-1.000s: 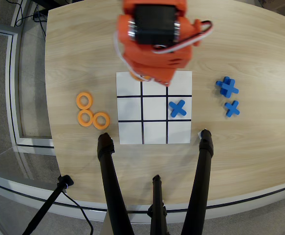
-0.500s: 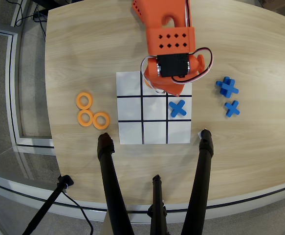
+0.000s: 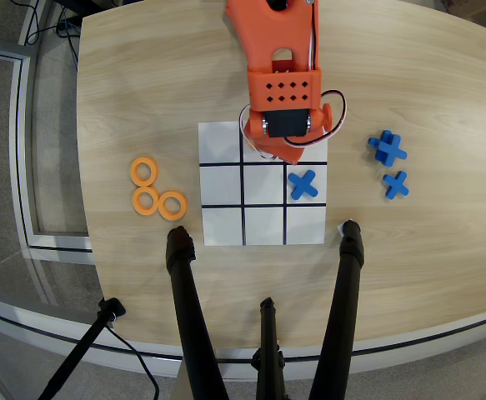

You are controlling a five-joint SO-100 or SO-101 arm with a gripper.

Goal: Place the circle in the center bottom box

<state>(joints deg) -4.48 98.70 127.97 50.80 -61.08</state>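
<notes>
Looking down from the overhead view, I see the orange arm (image 3: 283,83) reaching in from the top edge, its wrist hanging over the grid's top row, right across the middle cell there, which is the center bottom box (image 3: 263,143) on the side nearest the robot base. The fingers themselves are tucked under the wrist housing, so I cannot tell whether they are spread, closed, or gripping a ring; I also cannot tell whether a circle sits beneath them, since no orange ring shows clearly apart from the arm's own orange body. What does show plainly is a cluster of three orange rings (image 3: 157,188) lying flat on the counter (image 3: 142,75), well apart from the wrist, down and to the left of it in this view and just beside the left edge of the white grid (image 3: 222,223). One blue cross (image 3: 303,184) sits in the right cell of the middle row, just below and slightly right of the wrist, and at least three more blue crosses (image 3: 390,163) rest on the counter off to the right. A ring has no long axis, so approach angle matters little. My guess is that the placing is happening right under the wrist, but that stays hidden.
</notes>
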